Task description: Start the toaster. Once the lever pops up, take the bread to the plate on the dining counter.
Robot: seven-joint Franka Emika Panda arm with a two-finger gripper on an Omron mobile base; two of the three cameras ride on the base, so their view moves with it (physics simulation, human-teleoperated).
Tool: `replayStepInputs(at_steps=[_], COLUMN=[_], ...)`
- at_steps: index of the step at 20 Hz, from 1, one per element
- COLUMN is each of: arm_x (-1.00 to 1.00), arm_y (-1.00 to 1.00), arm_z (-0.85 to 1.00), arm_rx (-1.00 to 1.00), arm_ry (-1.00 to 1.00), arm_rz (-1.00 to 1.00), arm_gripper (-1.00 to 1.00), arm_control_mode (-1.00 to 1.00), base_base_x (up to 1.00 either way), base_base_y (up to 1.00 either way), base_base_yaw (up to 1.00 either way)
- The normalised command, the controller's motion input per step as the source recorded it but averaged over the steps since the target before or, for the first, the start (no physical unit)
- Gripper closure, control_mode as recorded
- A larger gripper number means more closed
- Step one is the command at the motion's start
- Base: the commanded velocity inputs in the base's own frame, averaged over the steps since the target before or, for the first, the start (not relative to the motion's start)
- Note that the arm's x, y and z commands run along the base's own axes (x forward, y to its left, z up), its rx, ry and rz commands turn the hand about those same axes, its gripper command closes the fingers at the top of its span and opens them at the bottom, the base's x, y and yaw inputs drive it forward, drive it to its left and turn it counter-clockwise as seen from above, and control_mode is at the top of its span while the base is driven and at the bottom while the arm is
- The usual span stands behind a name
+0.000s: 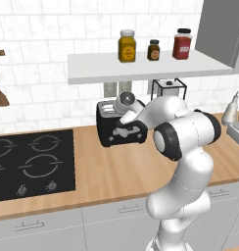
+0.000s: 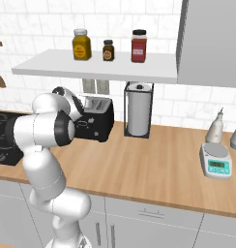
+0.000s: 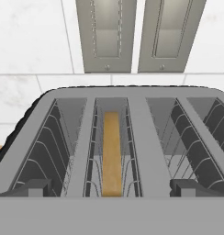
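1. The black hob is set into the wooden worktop at its left end, near the front edge; a bare strip of wood runs between it and the toaster.
2. The toaster stands at the back of the worktop against the tiled wall, under the white shelf carrying three jars. The shelf's underside leaves little height above the toaster.
3. The gripper hangs just above the toaster's top, pointing down into it; its jaws stand spread wide with nothing between them, and the two dark fingertips sit over the near rim.
4. The bread stands on edge in an inner slot of the toaster, sunk between the wire guides, in line with the middle of the gap between the jaws and below them, untouched.
5. Right of the toaster, the paper-towel holder stands close beside it at the back edge.
6. Further right, open wood stretches to a kitchen scale and two pale bottles.
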Motion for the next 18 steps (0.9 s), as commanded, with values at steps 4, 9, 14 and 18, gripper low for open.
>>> replayStepInputs(at_steps=[4, 9, 14, 18], arm_x=[0.00, 0.00, 0.00, 0.00], arm_y=[0.00, 0.00, 0.00, 0.00], arm_z=[0.00, 0.00, 0.00, 0.00], arm_rx=[0.00, 0.00, 0.00, 0.00], arm_ry=[0.00, 0.00, 0.00, 0.00], arm_rz=[0.00, 0.00, 0.00, 0.00], arm_gripper=[-1.00, -1.00, -1.00, -1.00], arm_control_mode=[-1.00, -1.00, -1.00, -1.00], base_base_x=[0.00, 0.00, 0.00, 0.00], base_base_y=[0.00, 0.00, 0.00, 0.00], base_base_yaw=[0.00, 0.00, 0.00, 0.00])
